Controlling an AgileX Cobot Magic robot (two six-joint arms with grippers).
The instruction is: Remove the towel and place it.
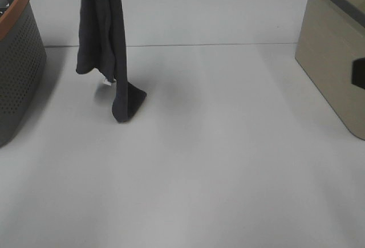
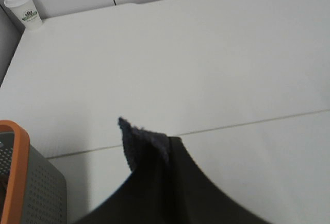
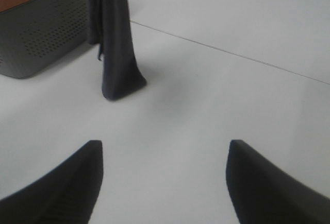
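Note:
The dark charcoal towel (image 1: 102, 31) hangs in a long bunched column from above the top edge of the exterior view. Its lower end (image 1: 128, 106) touches the white table, and a small white tag (image 1: 107, 81) shows partway down. In the left wrist view my left gripper (image 2: 170, 149) is shut on the towel, with a fuzzy corner of cloth (image 2: 133, 140) sticking out past the fingers. In the right wrist view the towel (image 3: 116, 54) hangs well ahead of my right gripper (image 3: 165, 144), which stands open over the table with nothing between its fingers.
A grey perforated basket with an orange rim (image 1: 17, 60) stands at the left, close to the hanging towel. At the right edge is a beige basket (image 1: 333, 60). A white paper cup (image 2: 23, 9) sits at a far corner of the table.

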